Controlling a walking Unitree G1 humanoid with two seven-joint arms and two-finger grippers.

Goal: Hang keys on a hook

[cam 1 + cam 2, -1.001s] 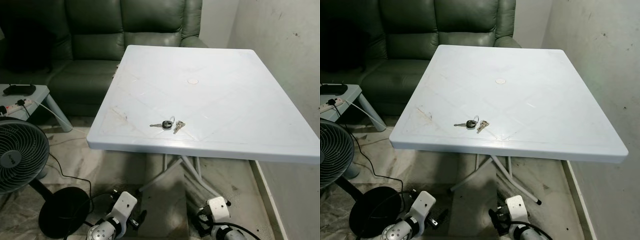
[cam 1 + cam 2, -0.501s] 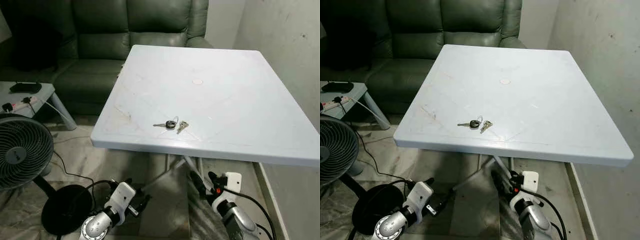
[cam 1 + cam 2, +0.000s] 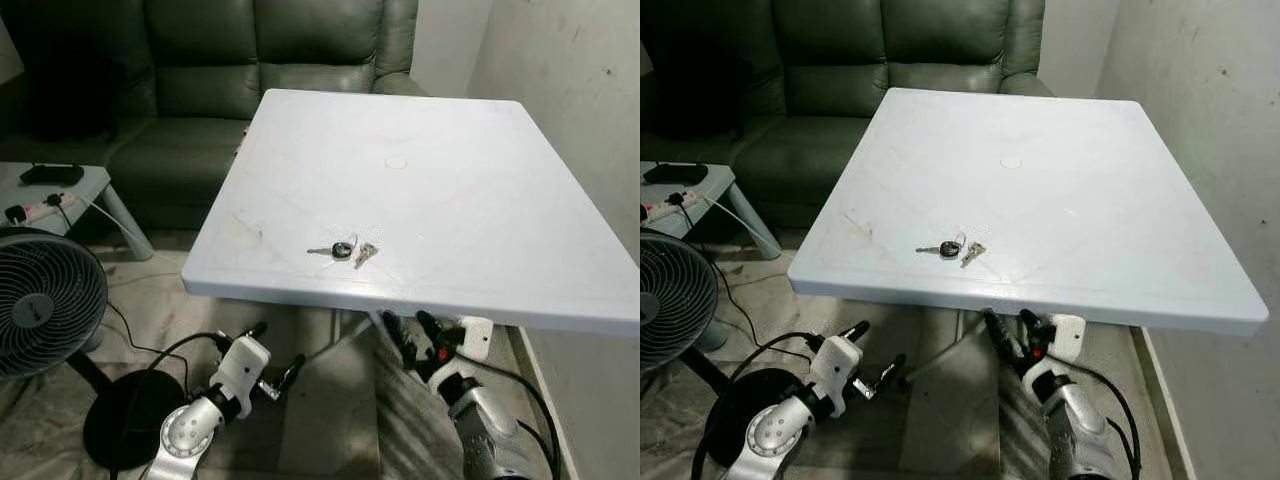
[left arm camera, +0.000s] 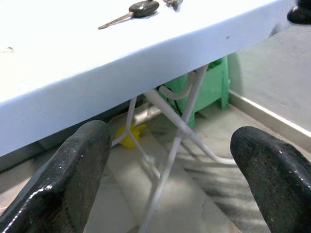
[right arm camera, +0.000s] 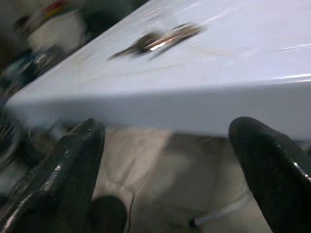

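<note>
White plastic desk (image 3: 480, 200) standing before a dark green leather sofa (image 3: 250, 60), with a wall along its right side. Bunch of keys (image 3: 343, 250), one with a black head, lies flat on the desk top near the front edge, left of centre. Left hand (image 3: 258, 362) is below the desk's front edge over the floor, its two black fingers (image 4: 68, 179) spread wide apart and holding nothing; the keys (image 4: 136, 9) show above it on the desk top. Right hand (image 3: 1012, 332) is just under the front edge, below and slightly right of the keys, fingers likewise spread and empty. Standing fan (image 3: 40, 310) sits on the floor at far left, beside a small side table (image 3: 60, 185).
</note>
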